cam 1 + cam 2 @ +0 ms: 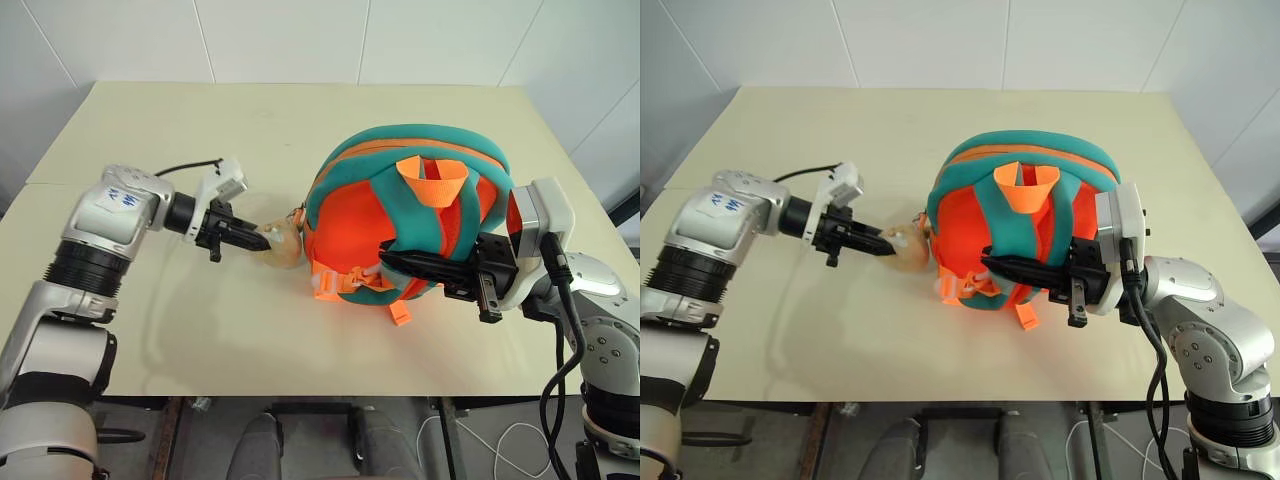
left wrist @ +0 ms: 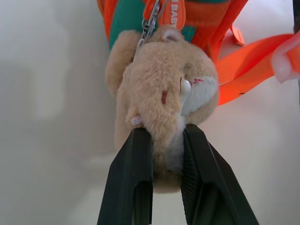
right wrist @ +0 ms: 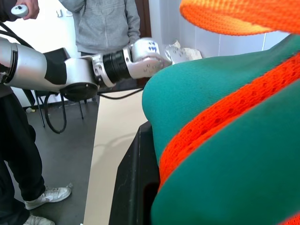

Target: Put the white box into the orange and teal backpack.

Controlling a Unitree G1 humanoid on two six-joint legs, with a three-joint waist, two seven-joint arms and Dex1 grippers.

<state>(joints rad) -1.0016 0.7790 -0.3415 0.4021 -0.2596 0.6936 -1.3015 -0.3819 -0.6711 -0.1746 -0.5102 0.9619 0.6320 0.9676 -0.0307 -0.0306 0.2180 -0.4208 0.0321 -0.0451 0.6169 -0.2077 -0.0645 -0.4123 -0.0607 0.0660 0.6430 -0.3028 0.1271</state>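
White tiled wall behind beige desk (image 1: 150, 330) | orange and teal backpack (image 1: 400, 215) upright mid-desk, its opening not visibly unzipped | left gripper (image 2: 165, 154) clamped on tan plush animal (image 2: 161, 93) | right gripper (image 1: 395, 262) clenched on teal strap (image 3: 211, 98) | white box unseen; whether packed cannot be told | people standing beyond desk (image 3: 105, 23)

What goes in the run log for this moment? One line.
left gripper: shut on plush animal | right gripper: shut on orange and teal backpack strap | table
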